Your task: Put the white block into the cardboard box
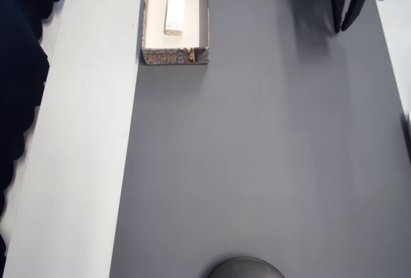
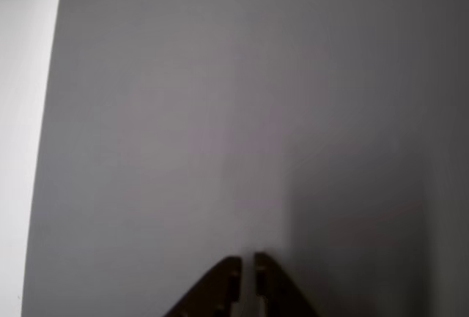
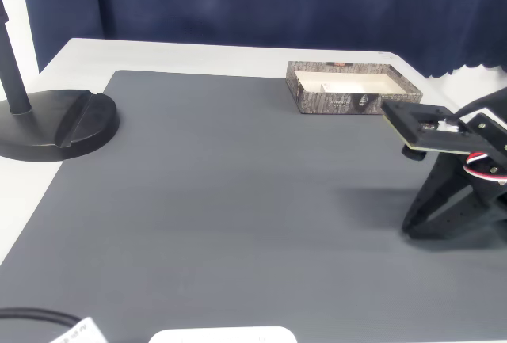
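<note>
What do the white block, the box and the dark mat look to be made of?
The white block: probably smooth matte plastic, judging by its rounded edges and even colour. The cardboard box: thin card, with a plain cream inside and a printed grey-brown pattern outside. The dark mat: a flat matte grey sheet, perhaps rubber or vinyl; no glare shows.

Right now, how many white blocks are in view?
1. The white block lies inside the box, lengthwise on its cream floor, at the mat's far-left corner in the overhead view. The fixed view's near box wall hides it; nothing else could conceal another.
</note>
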Robot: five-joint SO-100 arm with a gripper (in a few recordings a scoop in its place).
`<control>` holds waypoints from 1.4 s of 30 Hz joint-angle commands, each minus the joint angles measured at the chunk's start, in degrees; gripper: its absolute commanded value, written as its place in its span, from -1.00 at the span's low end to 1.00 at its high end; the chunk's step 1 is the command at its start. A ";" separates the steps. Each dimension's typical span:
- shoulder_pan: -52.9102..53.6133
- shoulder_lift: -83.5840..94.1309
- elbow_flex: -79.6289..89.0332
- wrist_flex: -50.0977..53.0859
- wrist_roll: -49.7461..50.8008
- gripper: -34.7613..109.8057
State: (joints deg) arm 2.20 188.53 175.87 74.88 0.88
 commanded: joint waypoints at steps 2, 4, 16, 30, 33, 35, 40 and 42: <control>0.18 1.93 1.32 -2.55 0.00 -0.54; 0.26 1.93 1.32 -2.46 0.00 -0.54; 0.09 1.93 1.32 1.32 -2.20 -0.54; 0.09 2.02 1.32 1.32 -2.11 -0.54; 0.09 2.02 1.32 1.32 -1.93 -0.54; 0.09 2.02 1.32 1.32 -1.93 -0.54; 0.00 2.02 1.32 1.32 -1.93 -0.54; -0.18 2.02 1.32 1.32 -1.93 -0.54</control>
State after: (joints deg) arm 2.20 188.53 176.13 75.85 -0.97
